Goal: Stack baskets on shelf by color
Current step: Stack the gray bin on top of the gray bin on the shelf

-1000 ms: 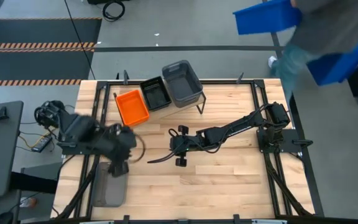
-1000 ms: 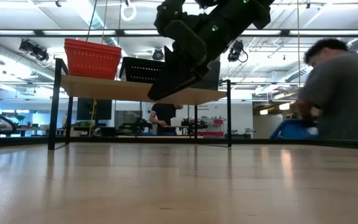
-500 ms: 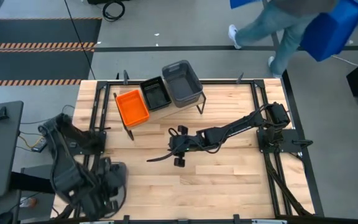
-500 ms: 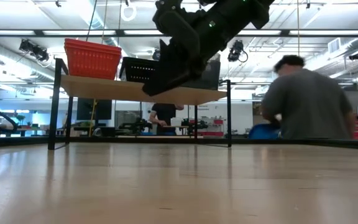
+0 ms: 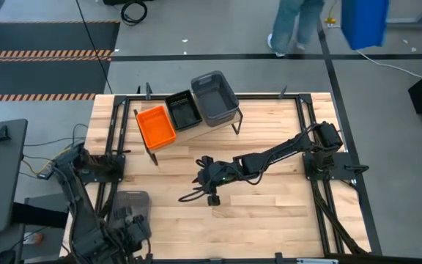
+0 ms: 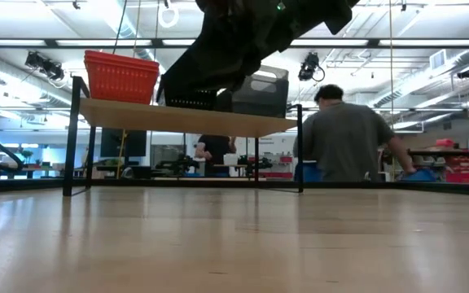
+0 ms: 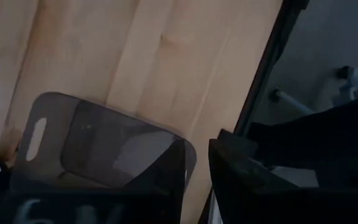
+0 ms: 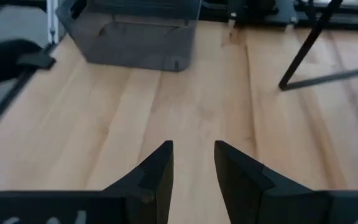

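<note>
Shelf loaded with three baskets, a fourth grey one sitting at the table's 7 o'clock corner.

Shelf is standing at about 11 o'clock, carrying orange basket, black basket and grey basket side by side. Spare grey basket is lying on the table under the left arm. Left gripper is hovering over it; its jaws are partly open, gripping nothing. Right gripper is hanging near table centre, fingers parted with a narrow gap, holding nothing.

Bare table lies open; the shelf and grey basket obstruct its edges.
</note>
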`<state>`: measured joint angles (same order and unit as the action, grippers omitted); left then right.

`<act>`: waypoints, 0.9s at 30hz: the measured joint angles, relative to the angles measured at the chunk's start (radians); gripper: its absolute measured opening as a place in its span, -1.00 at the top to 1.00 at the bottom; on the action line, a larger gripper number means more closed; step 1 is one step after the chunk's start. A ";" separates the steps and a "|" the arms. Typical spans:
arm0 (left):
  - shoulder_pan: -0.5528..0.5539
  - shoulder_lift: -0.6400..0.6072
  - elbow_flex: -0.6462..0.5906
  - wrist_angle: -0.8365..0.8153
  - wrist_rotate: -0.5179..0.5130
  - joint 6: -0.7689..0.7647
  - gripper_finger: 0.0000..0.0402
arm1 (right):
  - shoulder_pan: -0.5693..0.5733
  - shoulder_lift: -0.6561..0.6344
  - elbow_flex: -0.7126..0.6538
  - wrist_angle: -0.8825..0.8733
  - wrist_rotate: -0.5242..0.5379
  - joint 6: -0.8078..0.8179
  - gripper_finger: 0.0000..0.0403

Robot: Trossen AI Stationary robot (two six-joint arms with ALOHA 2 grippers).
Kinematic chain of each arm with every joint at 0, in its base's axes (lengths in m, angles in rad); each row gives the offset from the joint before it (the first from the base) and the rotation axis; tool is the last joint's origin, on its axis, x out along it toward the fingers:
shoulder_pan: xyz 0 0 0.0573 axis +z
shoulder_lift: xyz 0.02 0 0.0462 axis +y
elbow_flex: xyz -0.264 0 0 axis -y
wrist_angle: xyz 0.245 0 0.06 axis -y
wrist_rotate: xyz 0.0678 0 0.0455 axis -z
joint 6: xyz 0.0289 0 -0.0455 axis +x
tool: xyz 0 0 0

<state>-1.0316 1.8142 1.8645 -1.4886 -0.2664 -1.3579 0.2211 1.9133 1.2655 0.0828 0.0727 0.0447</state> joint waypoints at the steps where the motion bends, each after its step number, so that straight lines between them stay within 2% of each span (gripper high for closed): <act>1: -0.005 0.006 0.000 0.000 0.001 0.000 0.61 | 0.000 0.000 0.000 0.001 0.011 -0.023 0.39; 12: -0.034 0.116 0.000 0.026 0.005 -0.009 0.61 | 0.006 0.000 0.000 -0.002 0.020 -0.008 0.39; 19: -0.040 0.195 0.000 0.112 0.095 0.052 0.60 | 0.006 0.000 0.000 -0.006 0.018 0.005 0.39; 27: -0.100 0.224 0.000 0.012 0.126 -0.023 0.40 | 0.017 0.000 0.000 -0.006 0.012 0.037 0.39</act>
<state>-1.1318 2.0384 1.8644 -1.4765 -0.1400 -1.3809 0.2381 1.9133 1.2655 0.0769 0.0849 0.0817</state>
